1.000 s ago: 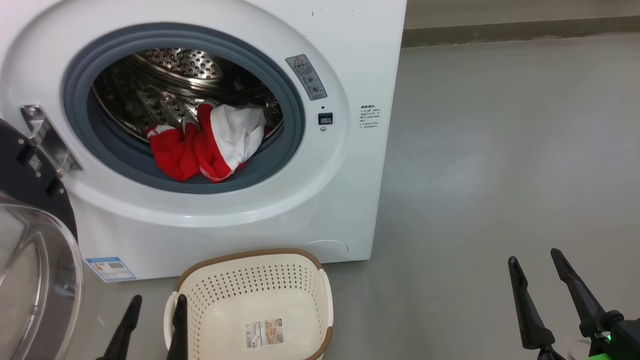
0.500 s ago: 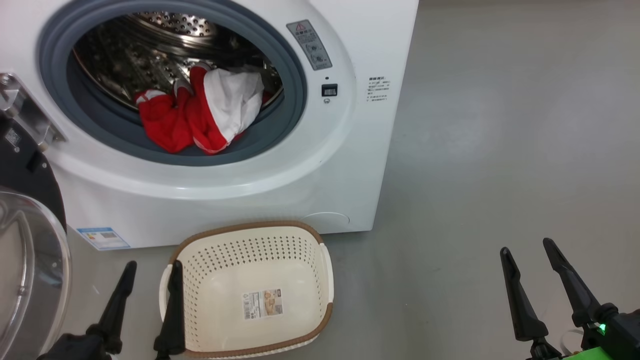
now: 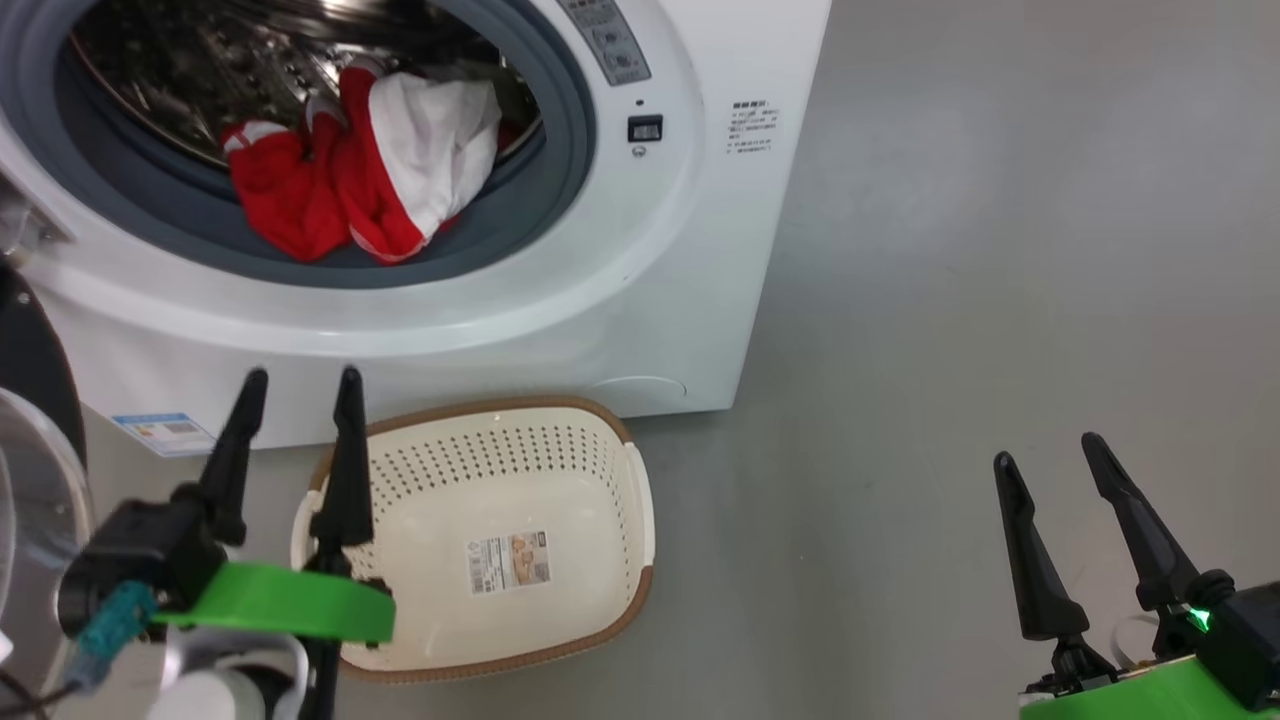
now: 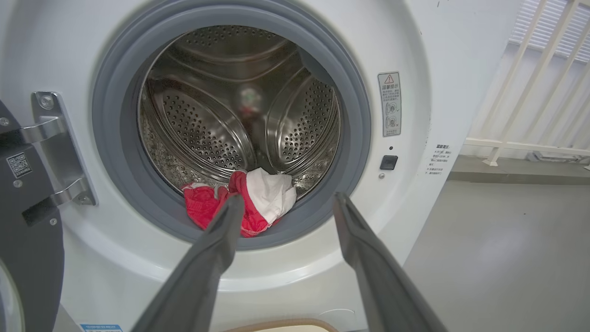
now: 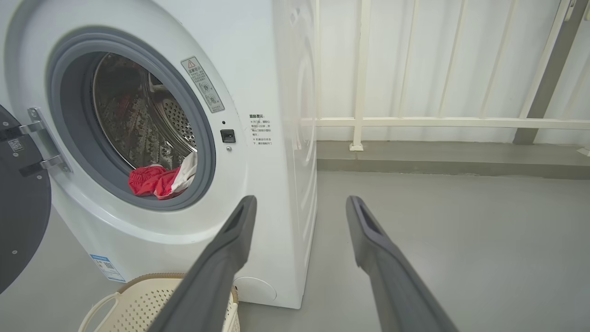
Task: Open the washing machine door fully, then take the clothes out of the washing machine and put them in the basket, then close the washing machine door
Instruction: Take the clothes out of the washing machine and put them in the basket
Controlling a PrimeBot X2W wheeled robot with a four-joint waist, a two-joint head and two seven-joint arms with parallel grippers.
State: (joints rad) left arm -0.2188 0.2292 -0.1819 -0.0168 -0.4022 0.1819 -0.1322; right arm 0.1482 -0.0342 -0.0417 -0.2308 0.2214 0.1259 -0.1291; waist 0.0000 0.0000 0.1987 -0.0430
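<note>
While the washing machine door (image 5: 18,221) stands swung open on its hinge at the left of the washing machine (image 3: 650,250), the clothes (image 3: 340,180) are inside. It is a red and white bundle at the bottom front of the steel drum (image 4: 207,133), its lower edge lying on the grey gasket (image 3: 540,200).

The basket (image 3: 480,460) sits on the grey floor (image 3: 950,300) right in front of the machine, just below the opening. A paper label (image 3: 510,560) is on its bottom, and no fabric is in it.

The left gripper (image 3: 300,375) has its jaws spread wide and holds nothing. In the head view its fingers point up at the machine's white front panel below the opening. One finger crosses the basket's left rim. In the left wrist view the fingers frame the lower part of the opening, and the left one overlaps the clothes in the picture. The head view shows its tip short of them.

The right gripper (image 3: 1047,452) also has its jaws spread wide and holds nothing. It is over bare floor, well to the right of the machine and the basket.

A small blue label (image 3: 165,432) is on the machine's lower left corner. A white railing (image 5: 415,122) runs behind the machine in the right wrist view.
</note>
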